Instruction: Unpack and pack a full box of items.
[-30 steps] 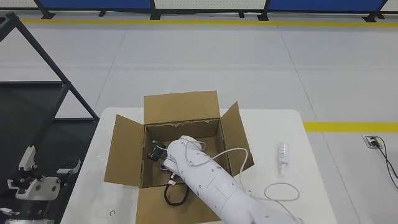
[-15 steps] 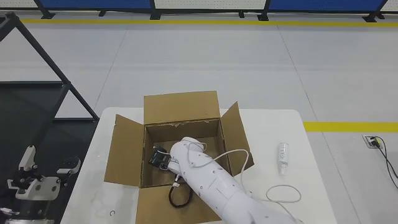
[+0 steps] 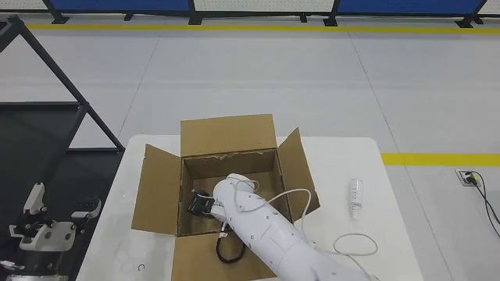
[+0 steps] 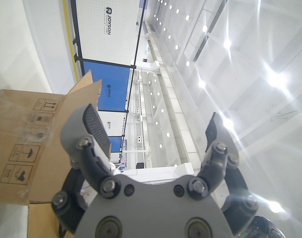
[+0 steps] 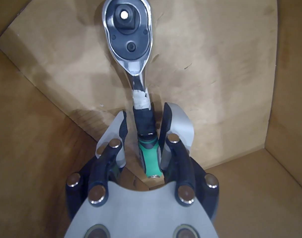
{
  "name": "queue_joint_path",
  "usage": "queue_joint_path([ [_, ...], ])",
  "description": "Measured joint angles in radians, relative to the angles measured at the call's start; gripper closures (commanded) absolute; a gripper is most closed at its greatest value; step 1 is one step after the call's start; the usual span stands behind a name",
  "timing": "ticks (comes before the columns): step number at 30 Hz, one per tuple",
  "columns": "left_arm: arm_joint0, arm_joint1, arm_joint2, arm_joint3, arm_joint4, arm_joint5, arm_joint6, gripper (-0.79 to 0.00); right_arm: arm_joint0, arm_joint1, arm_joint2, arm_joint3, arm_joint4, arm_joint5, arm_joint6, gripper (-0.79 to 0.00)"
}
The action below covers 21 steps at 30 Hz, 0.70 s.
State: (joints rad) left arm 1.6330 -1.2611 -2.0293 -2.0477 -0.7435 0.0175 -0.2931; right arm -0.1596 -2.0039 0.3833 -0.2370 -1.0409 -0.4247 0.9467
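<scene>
**benchrat:** ok so where was the ratchet at that point?

**torque_tom:** Inside the brown cardboard box [image 3: 226,134], which sat with its flaps open on the white table [image 3: 367,168]. The chrome-headed ratchet wrench with the green and black handle [image 5: 127,23] was down in the box with bare cardboard behind it, toward the left part of the box in the top view. The right gripper [image 5: 146,111] was in there too, one finger on either side of the handle, about where the green grip met the black section.

**benchrat:** clamped on it?

**torque_tom:** didn't look like it tbh. The fingers were only narrowly apart and one was about touching the green grip, but there was a sliver of gap on the other side.

**benchrat:** and the other arm?

**torque_tom:** The left gripper [image 4: 153,115] was outside the box, just beside its printed wall, pointing up at the ceiling lights with its fingers spread wide. A small white tube [image 3: 355,197] lay on the table to the right of the box, well apart from it.
</scene>
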Motion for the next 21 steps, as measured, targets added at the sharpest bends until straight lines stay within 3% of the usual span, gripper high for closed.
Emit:
queue_joint_path([
  [2,0.000,0.000,0.000,0.000,0.000,0.000,0.000,-0.785,-0.002,0.000,-0.001,0.001,0.000,-0.004,0.006,-0.240],
  [8,0.000,0.000,0.000,0.000,0.000,0.000,0.000,-0.785,-0.006,-0.001,-0.001,0.009,0.006,-0.007,0.022,-0.228],
  [10,0.000,0.000,0.000,0.000,0.000,0.000,0.000,-0.785,-0.007,-0.001,-0.001,0.011,0.009,-0.006,0.027,-0.120],
  [11,0.000,0.000,0.000,0.000,0.000,0.000,0.000,-0.785,-0.007,-0.001,-0.001,0.013,0.011,-0.005,0.028,-0.012],
  [21,0.000,0.000,0.000,0.000,0.000,0.000,0.000,-0.785,0.010,0.002,0.010,0.018,0.027,0.024,0.001,0.000],
])
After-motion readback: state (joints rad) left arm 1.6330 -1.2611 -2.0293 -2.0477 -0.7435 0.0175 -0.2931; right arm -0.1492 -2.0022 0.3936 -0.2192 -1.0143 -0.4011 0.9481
